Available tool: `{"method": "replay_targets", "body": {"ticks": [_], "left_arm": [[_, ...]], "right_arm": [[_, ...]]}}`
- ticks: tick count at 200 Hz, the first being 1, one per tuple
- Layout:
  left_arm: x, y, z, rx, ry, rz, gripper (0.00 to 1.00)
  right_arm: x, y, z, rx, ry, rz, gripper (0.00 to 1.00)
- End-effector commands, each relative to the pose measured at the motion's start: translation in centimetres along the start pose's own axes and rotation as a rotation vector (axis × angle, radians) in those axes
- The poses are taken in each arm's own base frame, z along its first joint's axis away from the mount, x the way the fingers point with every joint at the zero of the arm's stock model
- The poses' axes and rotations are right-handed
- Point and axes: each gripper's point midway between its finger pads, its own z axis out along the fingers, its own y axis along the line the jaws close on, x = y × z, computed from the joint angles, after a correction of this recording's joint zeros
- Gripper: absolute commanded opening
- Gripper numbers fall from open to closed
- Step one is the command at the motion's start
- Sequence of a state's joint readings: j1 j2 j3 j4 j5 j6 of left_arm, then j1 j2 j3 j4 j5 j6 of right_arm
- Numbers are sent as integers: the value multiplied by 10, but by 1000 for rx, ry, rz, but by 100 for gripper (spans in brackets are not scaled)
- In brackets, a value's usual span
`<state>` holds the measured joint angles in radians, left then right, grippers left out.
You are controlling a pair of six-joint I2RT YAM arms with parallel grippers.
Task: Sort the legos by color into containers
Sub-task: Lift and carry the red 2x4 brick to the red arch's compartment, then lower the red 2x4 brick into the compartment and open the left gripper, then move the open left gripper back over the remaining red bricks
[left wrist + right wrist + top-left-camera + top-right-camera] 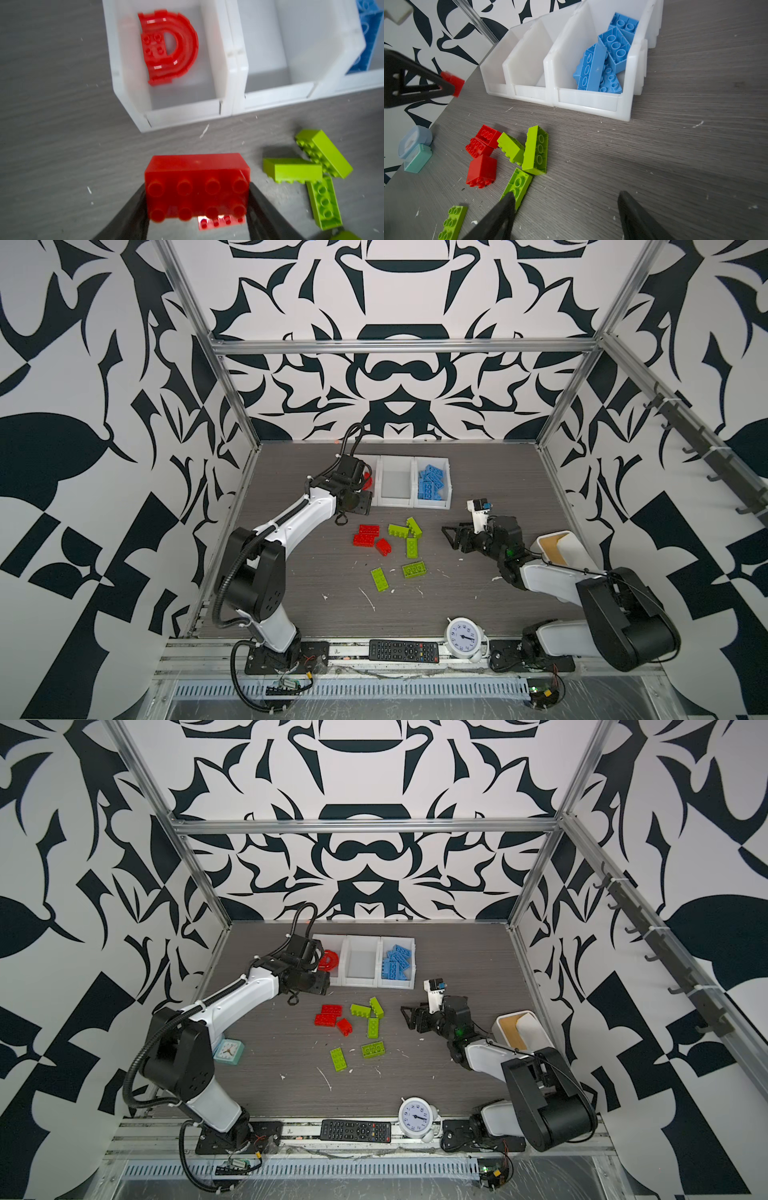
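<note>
My left gripper (197, 187) is shut on a red brick (197, 174), held in the air just in front of the left container (182, 116). That container holds a red arch piece (170, 47). The three white containers (397, 502) stand in a row; the middle one is empty and the right one holds several blue bricks (434, 483). On the table lie red bricks (365, 535) and lime green bricks (411, 547). My right gripper (565, 194) hangs open over bare table, to the right of the green bricks (536, 149), with nothing between its fingers.
A larger white tub with a tan inside (561, 549) stands at the right, beside the right arm. A white clock (463, 635) and a black remote (403, 651) lie at the front edge. A small teal clock (227, 1050) sits by the left arm's base.
</note>
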<state>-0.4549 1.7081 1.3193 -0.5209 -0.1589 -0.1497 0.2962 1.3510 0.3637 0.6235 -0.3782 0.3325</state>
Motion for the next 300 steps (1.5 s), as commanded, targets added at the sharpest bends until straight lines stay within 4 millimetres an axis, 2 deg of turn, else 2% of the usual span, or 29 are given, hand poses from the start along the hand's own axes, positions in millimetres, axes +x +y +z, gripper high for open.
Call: {"method": "replay_targets", "body": {"ticks": [1,22,60,78,102,128,149,175,236,263,300], "left_arm": [[-34,7,12,-19,-64,64,50],[-55,17,29,-2,-77,51,50],[-81,35,60,29,-67,15,51],[-85,43,74,22,-38,14,51],[-86,37,87,59,-21,23,51],[-87,34,90,77,-28,21,54],[-88,33,90,81,-31,22,60],[-90,34,85,80,-38,28,77],[-91,33,62,82,-41,21,80],[-76,33,36,82,-23,-11,80],[-25,18,-3,80,8,-19,82]], "right_arm": [[-23,8,-2,-12,-57,-32,80],[-22,8,-2,-10,-56,-32,80],[-24,7,-4,-2,-67,-33,80],[-24,7,-4,-1,-67,-37,80],[-23,6,-4,5,-66,-38,80],[-23,6,-4,4,-67,-40,80],[-23,6,-4,4,-65,-42,80],[-22,7,-3,1,-62,-40,80],[-21,7,-2,-3,-56,-39,80],[-22,8,-2,-5,-57,-38,80],[-21,9,-1,-10,-54,-33,80]]}}
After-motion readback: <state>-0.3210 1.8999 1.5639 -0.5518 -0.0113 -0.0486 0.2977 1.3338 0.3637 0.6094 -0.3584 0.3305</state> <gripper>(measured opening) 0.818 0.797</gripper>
